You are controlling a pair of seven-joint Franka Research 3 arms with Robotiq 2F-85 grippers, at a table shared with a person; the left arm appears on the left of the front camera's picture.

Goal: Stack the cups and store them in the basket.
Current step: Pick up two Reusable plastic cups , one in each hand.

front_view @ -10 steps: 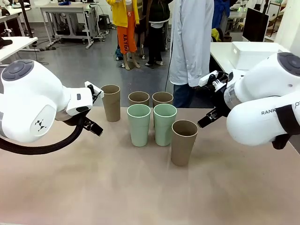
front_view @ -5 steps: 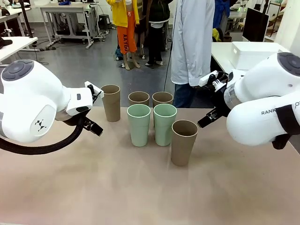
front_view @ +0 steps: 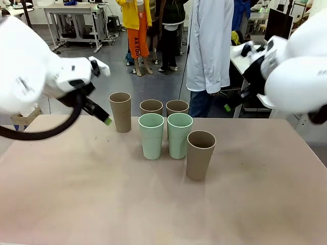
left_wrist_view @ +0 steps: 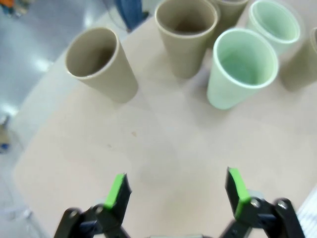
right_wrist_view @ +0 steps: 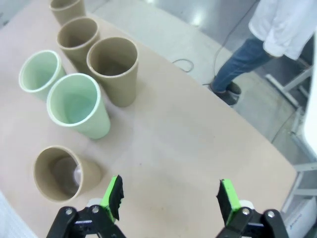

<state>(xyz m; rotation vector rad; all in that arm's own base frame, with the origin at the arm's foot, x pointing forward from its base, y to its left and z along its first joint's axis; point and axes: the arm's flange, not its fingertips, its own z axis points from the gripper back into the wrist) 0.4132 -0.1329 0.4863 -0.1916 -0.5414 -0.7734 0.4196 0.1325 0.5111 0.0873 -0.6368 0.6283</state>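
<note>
The left gripper [left_wrist_view: 177,189], spread empty at bottom centre, sits well below the tall matte tan and mint-green tumblers [left_wrist_view: 241,67] across the top; the right gripper [right_wrist_view: 171,194] likewise gapes.

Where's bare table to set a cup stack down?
Bare: the near half of the table, in front of the front tan cup; also left of the left tan cup and right of the front one. Crowded: the mint cups and back tan cups, packed close.

The left arm [front_view: 25,71] and right arm [front_view: 299,71] had rounded glossy white casings; a thick black cable [front_view: 36,136] looped beneath the left. The left gripper [left_wrist_view: 177,191] and right gripper [right_wrist_view: 170,194] were black with green pads [left_wrist_view: 117,190].
</note>
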